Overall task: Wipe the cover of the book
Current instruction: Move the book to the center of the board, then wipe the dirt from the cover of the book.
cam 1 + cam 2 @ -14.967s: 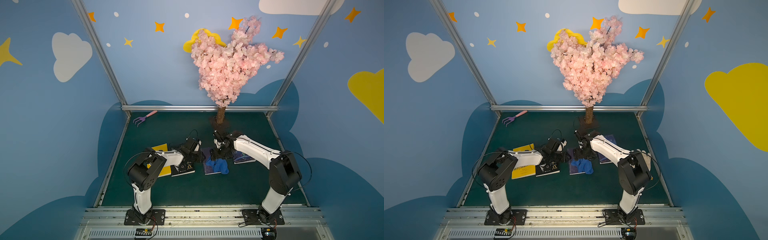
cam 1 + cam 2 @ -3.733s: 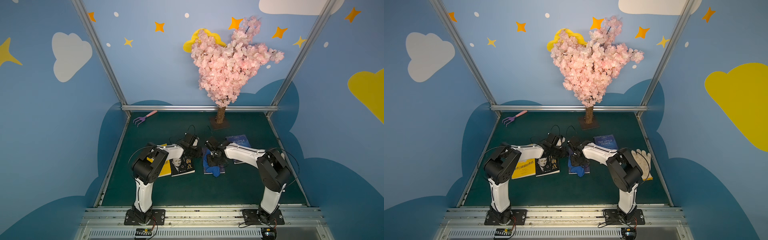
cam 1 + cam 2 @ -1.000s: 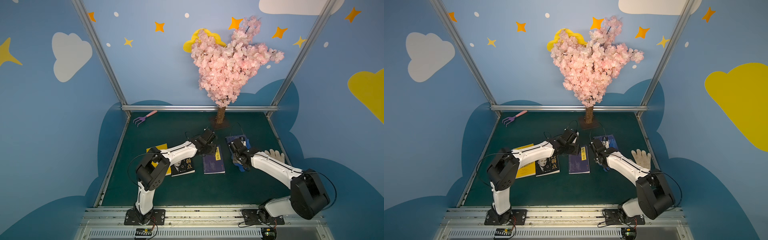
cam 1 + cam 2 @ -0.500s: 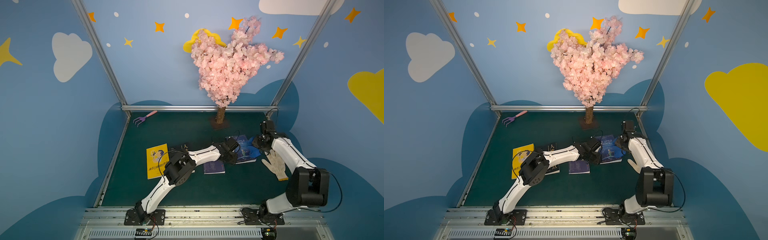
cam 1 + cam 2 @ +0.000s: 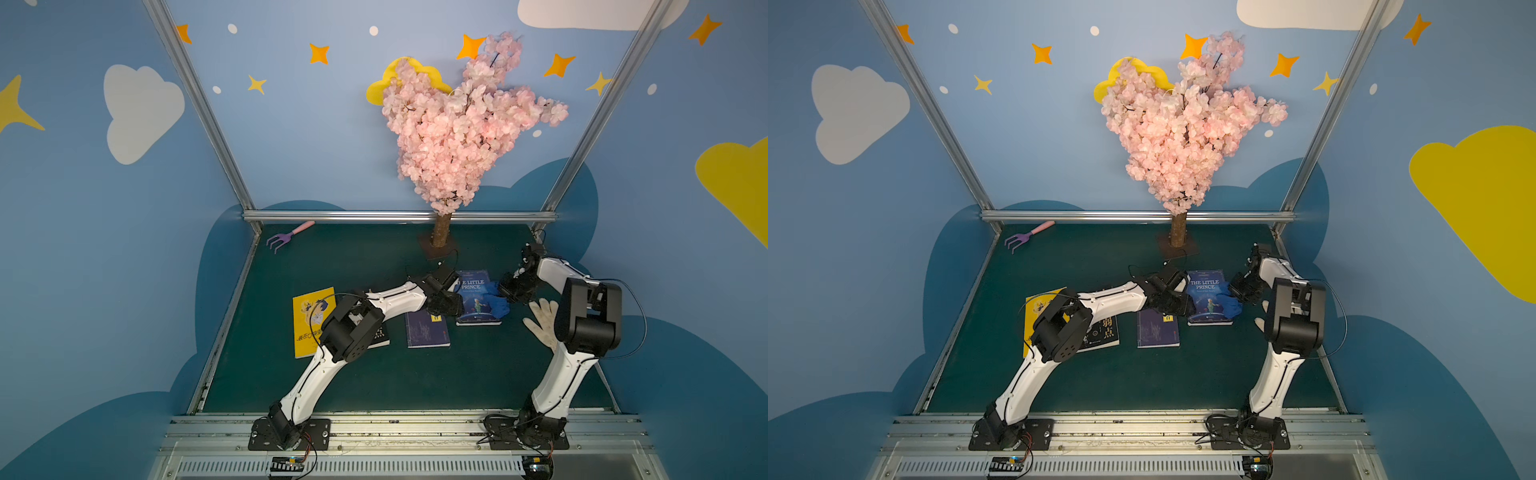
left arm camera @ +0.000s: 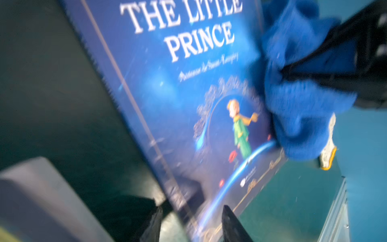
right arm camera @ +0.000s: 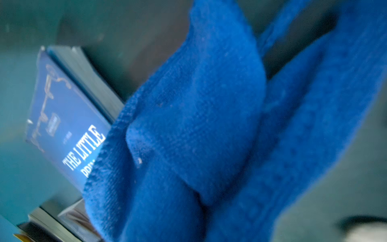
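Cloth (image 5: 496,300) moved onto blue book (image 5: 473,286); right gripper (image 5: 508,293) clamps it; left gripper (image 6: 191,221) parted, seemingly straddling spine.

The book (image 5: 473,291) lies flat on the green table (image 5: 353,270) with its cover up, seen in both top views (image 5: 1204,291). The cover is dark blue, with the white words THE LITTLE PRINCE and a small boy in green (image 6: 188,94). The blue cloth (image 5: 496,297) is soft and bunched up. It rests on the book's right edge, touching the cover, pinched by the right gripper (image 5: 506,291)
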Motion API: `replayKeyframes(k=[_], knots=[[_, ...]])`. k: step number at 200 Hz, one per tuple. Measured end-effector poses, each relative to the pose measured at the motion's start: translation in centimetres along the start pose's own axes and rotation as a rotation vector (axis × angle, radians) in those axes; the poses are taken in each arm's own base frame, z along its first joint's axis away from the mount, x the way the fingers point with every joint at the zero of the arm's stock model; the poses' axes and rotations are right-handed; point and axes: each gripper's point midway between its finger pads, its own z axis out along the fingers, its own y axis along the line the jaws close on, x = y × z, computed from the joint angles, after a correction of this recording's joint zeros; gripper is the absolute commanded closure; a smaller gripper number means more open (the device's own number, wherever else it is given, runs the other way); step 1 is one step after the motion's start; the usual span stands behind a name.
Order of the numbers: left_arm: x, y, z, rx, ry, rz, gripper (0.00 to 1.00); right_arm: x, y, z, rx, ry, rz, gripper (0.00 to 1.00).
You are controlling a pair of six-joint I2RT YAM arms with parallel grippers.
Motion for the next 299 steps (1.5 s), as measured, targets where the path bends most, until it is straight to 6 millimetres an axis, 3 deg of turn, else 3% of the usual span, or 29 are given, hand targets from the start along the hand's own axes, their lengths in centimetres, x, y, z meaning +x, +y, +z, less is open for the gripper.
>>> replayKeyframes(k=[34,63,110,142,166,195,264,299], knots=[[-1.0,1.4,-0.6,-0.012,-0.012,-0.029,0.52,1.8,0.7,1.0,0.026,0.003,-0.055,1.00],[-0.7,2.0,-0.9,-0.027,-0.012,-0.026,0.54,3.3,0.8,1.1,0.066,-0.041,-0.109,1.00],[1.9,2.8,-2.5,-0.080,0.010,0.018,0.56,8.8,0.0,0.4,0.146,-0.024,-0.194,1.00],[4.6,1.6,-2.8,-0.076,0.052,0.094,0.56,12.1,-1.5,-2.0,0.192,-0.014,-0.213,1.00],[6.2,0.4,-2.5,-0.066,0.078,0.169,0.57,12.2,-2.0,-4.6,0.215,-0.079,-0.223,1.00],[6.6,0.2,-2.4,-0.065,0.090,0.223,0.61,12.5,-2.6,-6.5,0.247,-0.124,-0.233,1.00],[6.8,0.6,-2.4,-0.069,0.101,0.272,0.65,14.4,-3.3,-6.9,0.332,-0.094,-0.281,1.00],[6.8,0.6,-2.4,-0.071,0.101,0.274,0.66,13.9,-1.8,-6.8,0.342,-0.090,-0.313,1.00]])
